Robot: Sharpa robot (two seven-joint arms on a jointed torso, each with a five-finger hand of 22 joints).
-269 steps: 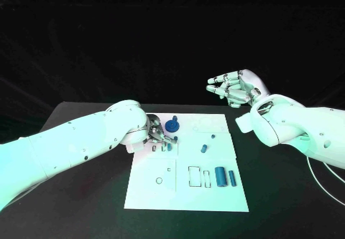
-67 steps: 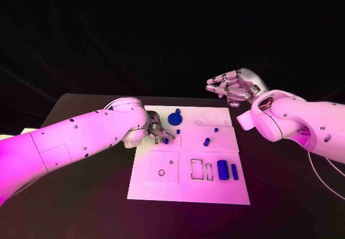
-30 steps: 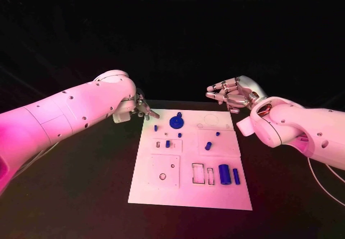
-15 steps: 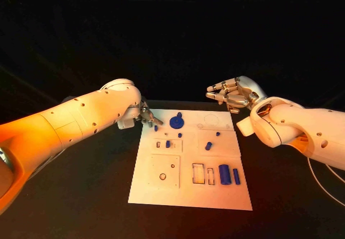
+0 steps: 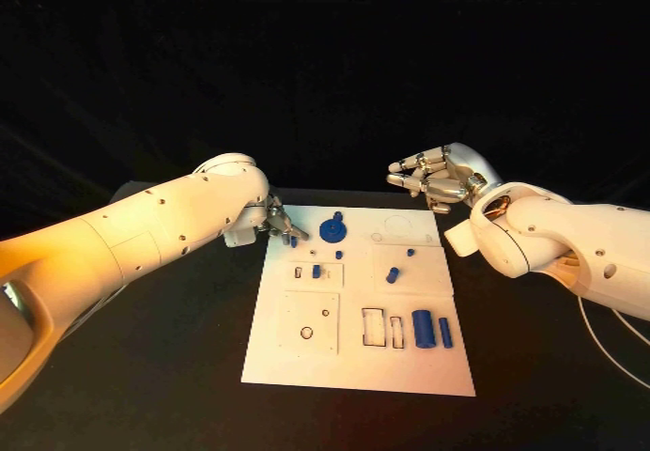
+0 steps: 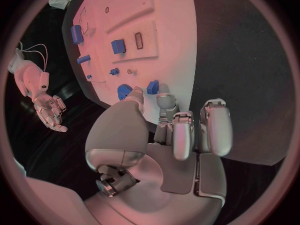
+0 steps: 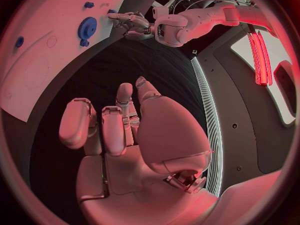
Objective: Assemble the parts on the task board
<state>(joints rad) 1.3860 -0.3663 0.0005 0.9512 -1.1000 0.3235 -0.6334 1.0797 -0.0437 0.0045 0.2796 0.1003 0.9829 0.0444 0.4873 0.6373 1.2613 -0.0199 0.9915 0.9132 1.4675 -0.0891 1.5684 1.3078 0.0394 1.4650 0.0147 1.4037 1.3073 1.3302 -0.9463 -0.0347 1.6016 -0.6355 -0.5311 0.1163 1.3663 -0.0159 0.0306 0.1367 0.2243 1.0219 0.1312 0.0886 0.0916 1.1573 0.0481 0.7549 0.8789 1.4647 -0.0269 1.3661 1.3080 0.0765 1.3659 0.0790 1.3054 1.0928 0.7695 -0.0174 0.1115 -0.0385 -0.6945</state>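
Note:
The white task board [image 5: 355, 362] lies in the middle of the black table. A blue gear [image 5: 332, 229] stands near its far edge, with a small blue peg [image 5: 293, 241] to its left. My left hand [image 5: 281, 225] hovers at the board's far-left corner. Its thumb and one finger reach toward that peg [image 6: 152, 87], beside the gear [image 6: 124, 91]; I cannot tell whether they touch it. My right hand [image 5: 436, 177] hangs raised beyond the far-right corner, fingers loosely bent, holding nothing. The right wrist view shows the left hand [image 7: 131, 22] by the gear [image 7: 86, 27].
More blue parts sit on the board: a peg [image 5: 316, 271] in a slot, a tilted peg [image 5: 392, 275], a thick cylinder [image 5: 423, 329] and a thin bar [image 5: 444, 332] at the near right. Outlined recesses [image 5: 370, 329] lie beside them.
My left hand lifted off the board's left slots, swung toward the far-left corner, then came down to the small peg. The right hand has barely moved.

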